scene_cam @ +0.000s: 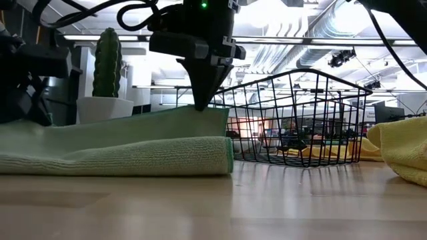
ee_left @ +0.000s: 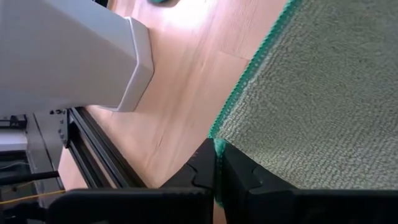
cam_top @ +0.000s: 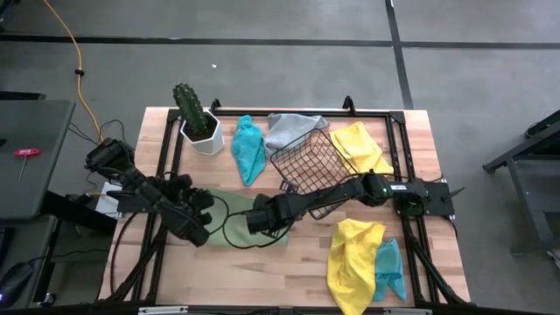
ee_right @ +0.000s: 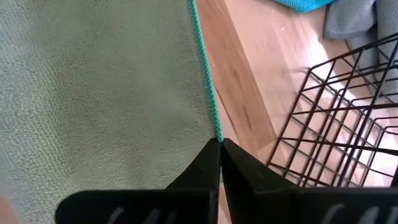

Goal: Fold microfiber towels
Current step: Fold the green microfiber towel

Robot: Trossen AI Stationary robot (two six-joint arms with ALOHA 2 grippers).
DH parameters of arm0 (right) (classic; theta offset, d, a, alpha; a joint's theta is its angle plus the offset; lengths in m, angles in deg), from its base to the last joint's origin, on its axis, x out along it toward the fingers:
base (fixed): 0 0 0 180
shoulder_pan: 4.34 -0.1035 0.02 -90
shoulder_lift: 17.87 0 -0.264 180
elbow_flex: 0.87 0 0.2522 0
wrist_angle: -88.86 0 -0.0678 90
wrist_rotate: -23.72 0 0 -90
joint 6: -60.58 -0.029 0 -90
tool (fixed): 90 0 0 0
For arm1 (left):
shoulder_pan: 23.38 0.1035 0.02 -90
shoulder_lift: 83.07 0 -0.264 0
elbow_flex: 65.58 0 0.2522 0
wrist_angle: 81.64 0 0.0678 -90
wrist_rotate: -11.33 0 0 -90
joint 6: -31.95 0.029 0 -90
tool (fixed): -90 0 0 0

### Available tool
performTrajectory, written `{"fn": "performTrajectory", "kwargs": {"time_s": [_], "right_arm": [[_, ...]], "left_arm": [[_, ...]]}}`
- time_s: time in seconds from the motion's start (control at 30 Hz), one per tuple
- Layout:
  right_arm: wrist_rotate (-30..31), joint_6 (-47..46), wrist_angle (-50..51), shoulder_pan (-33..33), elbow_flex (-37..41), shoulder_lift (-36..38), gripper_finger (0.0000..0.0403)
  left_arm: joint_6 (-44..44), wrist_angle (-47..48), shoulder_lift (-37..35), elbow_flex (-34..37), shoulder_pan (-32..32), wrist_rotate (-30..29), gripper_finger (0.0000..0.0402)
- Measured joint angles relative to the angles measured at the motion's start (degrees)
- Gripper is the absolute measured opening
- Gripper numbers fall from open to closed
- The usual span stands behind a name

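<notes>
A light green microfiber towel (cam_top: 234,210) lies doubled over near the table's middle, its near fold (scene_cam: 133,159) resting on the wood. My left gripper (cam_top: 206,220) is shut on one far corner and my right gripper (cam_top: 260,219) on the other, so the upper layer (scene_cam: 120,123) stretches between them. Other towels lie loose on the table: teal (cam_top: 248,149), grey (cam_top: 293,129), yellow (cam_top: 359,147), and yellow (cam_top: 354,254) partly over teal (cam_top: 391,267). My left gripper pinches the green-stitched corner of the towel (ee_left: 219,144) between its two fingers, coming slanting down from the table's left. The cloth runs away from the fingers fairly flat. One layer or several, I cannot tell. My right gripper pinches the towel's other corner (ee_right: 217,135), where the stitched edge ends, between its two fingers. They point steeply down from above (scene_cam: 202,93). The held corner stands raised a little over the folded part, which lies on the table.
A black wire basket (cam_top: 311,162) stands upright just behind and to the right of the right gripper, close to it (ee_right: 336,118). A cactus in a white pot (cam_top: 199,127) stands at the far left, near the left arm (ee_left: 68,56). Bare wood lies toward the near edge.
</notes>
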Motion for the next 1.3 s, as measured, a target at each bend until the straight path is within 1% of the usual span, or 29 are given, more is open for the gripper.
{"fn": "performTrajectory", "kwargs": {"time_s": [0.2, 0.33, 0.4, 0.53, 0.63, 0.73, 0.83, 0.97, 1.07, 1.13, 1.2, 1.3], "right_arm": [[-0.1, -0.1, 0.0, 0.0, 0.0, 0.0, 0.0001], [0.5, -0.1, 0.0, 0.0, 0.0, 0.0, 0.0018], [0.6, -0.1, 0.0, 0.0, 0.0, 0.0, 0.0037], [1.7, 0.3, 0.0, 0.0, 0.0, 0.0, 0.009], [3.1, 4.0, 0.1, -0.1, 0.0, 0.0, 0.013], [4.2, 6.9, 0.4, -0.7, 0.0, 0.4, 0.0159], [4.1, 9.5, 0.8, -2.6, 0.0, 1.0, 0.0174], [3.9, 11.9, 1.5, -6.5, 0.0, 1.0, 0.0178], [4.3, 12.0, 1.3, -9.4, 0.0, 1.0, 0.0178], [4.4, 11.9, 0.9, -11.0, 0.0, 1.0, 0.0178], [3.9, 11.3, 0.0, -12.2, 0.0, 0.9, 0.0178], [3.6, 11.9, -2.0, -13.2, 0.0, 0.8, 0.0178]], "left_arm": [[2.3, 0.0, 0.0, 0.0, 0.8, 0.2, 0.0015], [4.0, 0.0, 0.0, 0.0, 1.4, 0.4, 0.0027], [5.0, 0.1, 0.0, 0.0, 1.5, 0.4, 0.0036], [7.6, 0.2, 0.0, -0.7, 1.5, 0.4, 0.0061], [11.0, 1.3, 0.0, -2.8, 1.5, 0.3, 0.0085], [13.5, 3.7, -0.2, -6.4, 0.9, 0.2, 0.0109], [16.0, 2.4, -2.5, -9.0, -1.9, 1.0, 0.0128], [17.2, -4.2, -8.6, -8.8, -9.4, 2.7, 0.0145], [16.0, -12.1, -14.7, -6.1, -16.5, 3.0, 0.0149], [14.4, -17.3, -17.9, -3.9, -20.0, 3.1, 0.0149], [12.5, -21.1, -20.0, -1.3, -22.5, 3.1, 0.0148], [10.2, -24.4, -20.8, 2.0, -24.3, 4.1, 0.0148]]}}
